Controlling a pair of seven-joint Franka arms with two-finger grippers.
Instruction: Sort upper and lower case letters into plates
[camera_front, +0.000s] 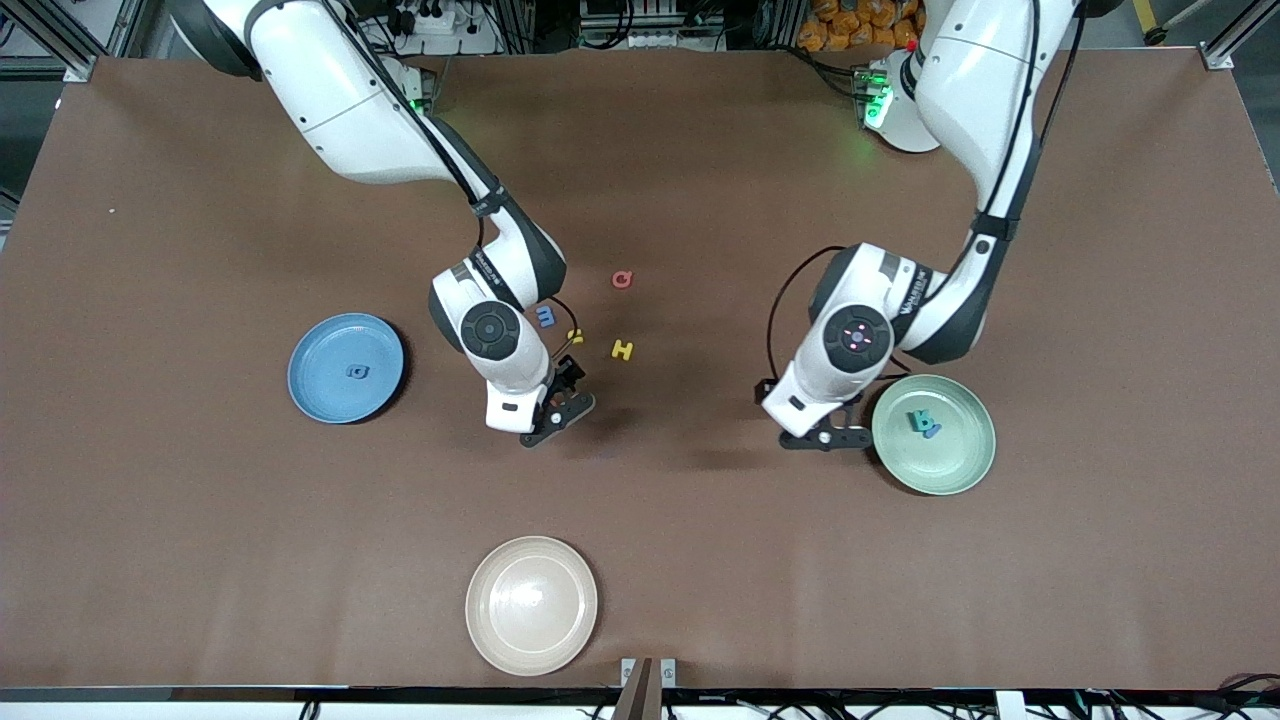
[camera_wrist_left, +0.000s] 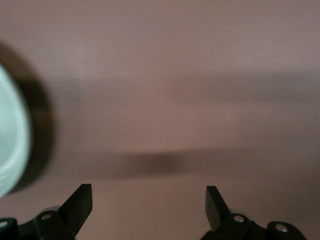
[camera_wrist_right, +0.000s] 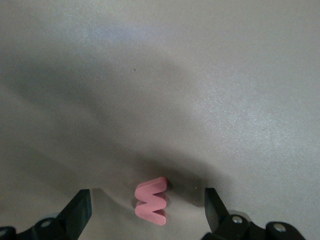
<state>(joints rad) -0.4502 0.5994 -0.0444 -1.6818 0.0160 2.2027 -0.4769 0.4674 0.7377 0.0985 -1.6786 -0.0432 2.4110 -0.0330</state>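
A: Pink W (camera_wrist_right: 151, 201) lying on brown table (camera_front: 700, 520), sitting between spread fingers of right gripper (camera_wrist_right: 145, 212). Closing next.

B: Left gripper (camera_wrist_left: 149, 205) released, empty, hovering beside mint plate (camera_front: 950, 470). Teal and blue letters (camera_front: 922, 424) already inside.

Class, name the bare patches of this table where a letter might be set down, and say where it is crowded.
Bare patches: between the blue plate and the cream plate; between the cream plate and the mint plate. Crowded: around the yellow H, blue letter and red letter, beside the right claw.
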